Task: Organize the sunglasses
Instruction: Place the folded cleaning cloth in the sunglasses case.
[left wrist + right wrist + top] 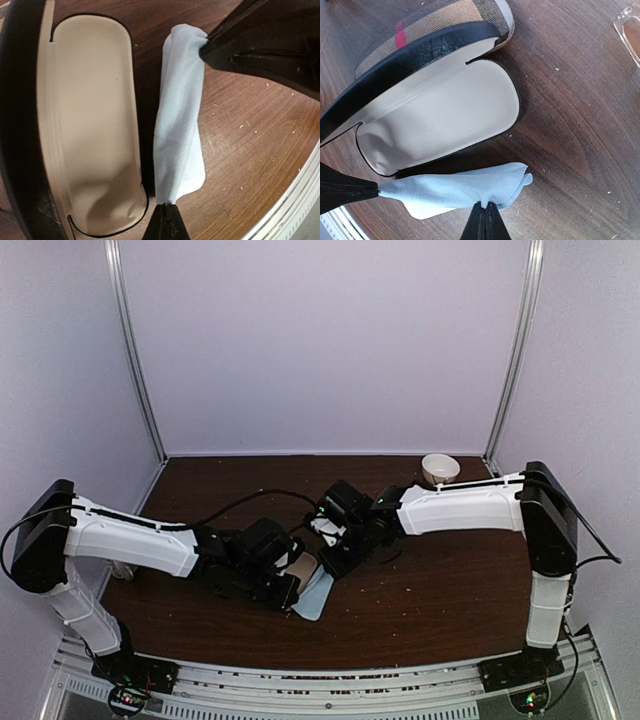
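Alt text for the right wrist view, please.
A light blue cloth is pinched at one end by the right gripper, jaws shut, and at the other by the left gripper, over a wooden table. Behind it lies an open glasses case with cream lining and plaid lid. A corner of the sunglasses shows top right.

— What's on the table (450, 590) there?
— An open case (440, 115), cream inside, plaid lid with a red stripe. A pale blue cloth (460, 187) stretched along its long side, just beside it.
— And at the back?
— A small white bowl (440, 469), well apart from both.
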